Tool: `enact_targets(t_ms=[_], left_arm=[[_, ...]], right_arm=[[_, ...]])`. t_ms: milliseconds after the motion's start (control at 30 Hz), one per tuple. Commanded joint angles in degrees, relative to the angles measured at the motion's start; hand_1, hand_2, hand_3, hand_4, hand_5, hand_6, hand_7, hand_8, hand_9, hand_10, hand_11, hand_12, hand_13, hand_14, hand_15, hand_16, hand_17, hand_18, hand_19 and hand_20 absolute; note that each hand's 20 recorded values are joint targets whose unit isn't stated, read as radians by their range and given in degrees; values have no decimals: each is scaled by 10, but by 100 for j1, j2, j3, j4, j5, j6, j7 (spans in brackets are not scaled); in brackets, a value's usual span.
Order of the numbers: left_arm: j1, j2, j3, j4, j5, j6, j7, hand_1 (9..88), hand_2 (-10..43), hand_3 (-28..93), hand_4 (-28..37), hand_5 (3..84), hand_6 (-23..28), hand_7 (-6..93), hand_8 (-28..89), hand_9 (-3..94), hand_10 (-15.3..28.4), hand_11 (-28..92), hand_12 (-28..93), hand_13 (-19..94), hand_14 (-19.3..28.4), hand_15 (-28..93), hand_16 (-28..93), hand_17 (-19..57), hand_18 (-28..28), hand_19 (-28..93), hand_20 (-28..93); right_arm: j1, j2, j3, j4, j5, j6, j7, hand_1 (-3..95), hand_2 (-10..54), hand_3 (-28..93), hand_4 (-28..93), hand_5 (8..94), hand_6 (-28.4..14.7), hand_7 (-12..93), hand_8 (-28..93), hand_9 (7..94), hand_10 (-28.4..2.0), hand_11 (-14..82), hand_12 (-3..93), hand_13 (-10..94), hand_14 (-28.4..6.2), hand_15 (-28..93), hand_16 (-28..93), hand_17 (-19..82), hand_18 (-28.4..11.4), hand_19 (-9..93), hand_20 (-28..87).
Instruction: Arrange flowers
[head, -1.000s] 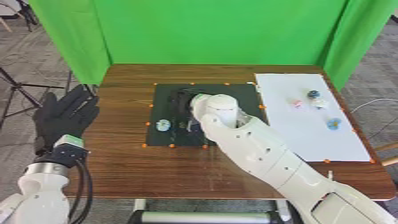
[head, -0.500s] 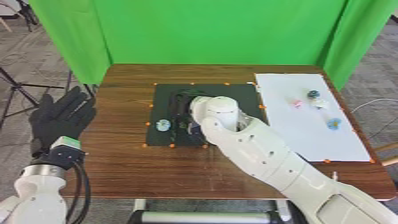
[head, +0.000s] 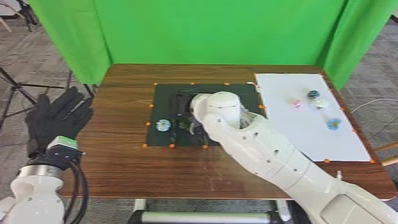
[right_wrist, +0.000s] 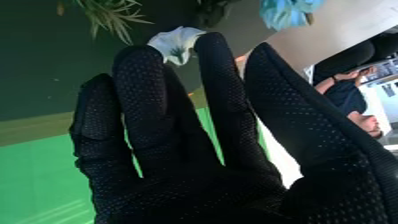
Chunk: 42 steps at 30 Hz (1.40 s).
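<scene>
A: Begin with the right hand (head: 184, 106).
B: Over the mat (head: 163, 137), toward its far edge; open, with its fingers nearly straight and the thumb apart.
A: What adjoins it?
B: In the wrist view, one white flower (right_wrist: 176, 44) at the fingertips, contact uncertain. Farther off: one sprig (right_wrist: 114, 15) and one blue flower (right_wrist: 286, 14).
A: And the rest of the mat?
B: One pale blue piece (head: 163, 125), near its left edge.
A: Beyond the mat?
B: The sheet (head: 315, 145), along the right edge of the table (head: 115, 170), bears four pieces, one of each colour. Toward its far right corner: dark blue piece (head: 313, 93), pink piece (head: 298, 104), white piece (head: 320, 104). Nearer its right edge: light blue piece (head: 333, 123).
A: Which are containers?
B: All five pieces in the head view are too small to tell, as are any contents.
A: Outermost?
B: The left hand (head: 55, 120), beyond the table's left edge, open, fingers extended.
</scene>
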Motion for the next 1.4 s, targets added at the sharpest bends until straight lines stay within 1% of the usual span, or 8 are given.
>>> enact_targets(t_ms=[33,233,333,433,533,767,1267,1400], left_arm=[[148,-140,-82,-37,27,-2,-108,268,85,715,-283,376,73,210,-112,319,138,264,92,239,142,420,-98,-51,135,282,81],[261,-215,-114,-96,46,25,-70,269,85,716,-283,375,72,208,-111,317,142,258,92,235,147,415,-95,-51,135,281,82],[402,-222,-189,-153,35,47,23,269,86,717,-283,375,71,207,-111,317,143,257,94,235,148,413,-93,-52,135,280,83],[487,-247,-239,-183,25,40,63,270,86,716,-283,375,71,206,-110,317,146,254,96,233,150,411,-91,-53,135,281,84],[595,-273,-327,-242,46,68,79,270,86,715,-283,376,73,201,-108,317,147,251,97,230,152,407,-89,-54,136,281,85],[755,-233,-412,-301,-58,188,349,271,87,713,-283,385,65,199,-106,326,133,246,99,230,153,406,-85,-55,137,280,84],[777,-263,-405,-287,-29,157,251,273,89,713,-283,392,63,200,-109,336,129,243,100,234,150,404,-83,-56,137,282,87],[803,-289,-443,-287,0,125,160,272,90,713,-283,390,68,196,-107,329,137,243,101,234,151,405,-83,-55,136,282,86]], right_arm=[[-172,282,416,-541,366,55,333,280,64,828,-194,538,-20,241,-145,394,-207,105,122,514,-176,724,218,291,-251,801,382],[-772,1133,1239,-1550,616,709,519,269,9,810,-192,451,-32,231,-136,337,-234,86,110,509,-184,717,211,292,-259,805,379],[-1089,1666,1659,-1885,506,884,631,279,-7,790,-197,460,-21,223,-142,381,-217,98,115,515,-182,706,205,293,-261,807,378],[-1504,2177,2176,-2098,385,890,833,299,-28,771,-206,460,-46,200,-133,420,-206,112,124,531,-178,698,202,298,-262,814,378],[-1805,2542,2618,-2094,565,557,1335,315,-53,764,-213,445,-56,183,-124,425,-204,114,128,533,-178,698,205,299,-262,817,377],[-2092,3115,3024,-1721,-31,329,1552,343,-89,755,-229,418,-70,164,-111,414,-198,110,133,522,-180,704,209,298,-263,822,373],[-2565,3679,3579,-1731,430,-106,2825,356,-95,743,-239,441,-75,155,-108,439,-193,120,133,557,-177,729,215,317,-267,848,373],[-2533,3643,3550,-1604,672,-229,3126,367,-95,734,-236,465,-111,116,-100,450,-208,116,131,564,-177,727,216,332,-271,866,366]])
